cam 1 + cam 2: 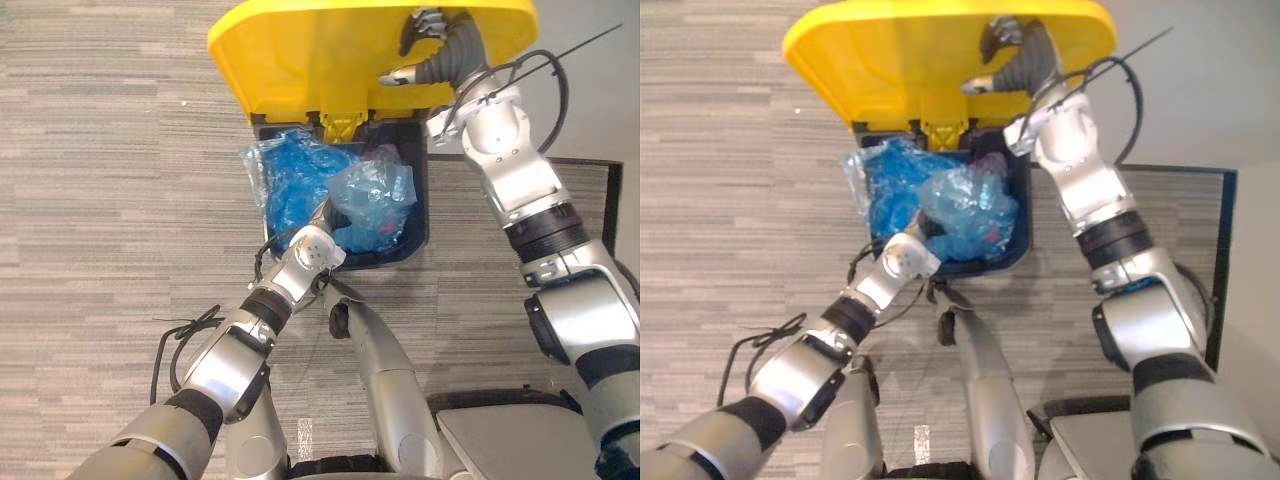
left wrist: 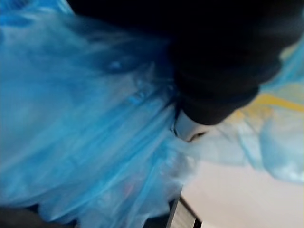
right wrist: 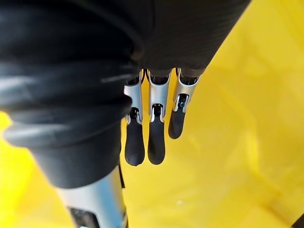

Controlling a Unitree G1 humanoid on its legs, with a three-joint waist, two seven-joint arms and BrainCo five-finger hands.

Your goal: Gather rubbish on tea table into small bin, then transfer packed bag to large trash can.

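The large dark trash can (image 1: 421, 215) stands on the carpet with its yellow lid (image 1: 330, 50) raised. My right hand (image 1: 425, 40) rests against the lid's inner face with straight fingers (image 3: 152, 137), open. A blue liner (image 1: 285, 175) spills over the can's left rim. The packed blue bag (image 1: 375, 195) sits at the can's mouth, with something red or purple inside it. My left hand (image 1: 326, 218) reaches into the can from the front, under the packed bag. In the left wrist view, crumpled blue plastic (image 2: 85, 118) lies right against the hand's dark cover.
Grey striped carpet (image 1: 110, 200) surrounds the can on the left and front. More of the carpet, edged by dark skirting, lies to the can's right, close behind my right arm.
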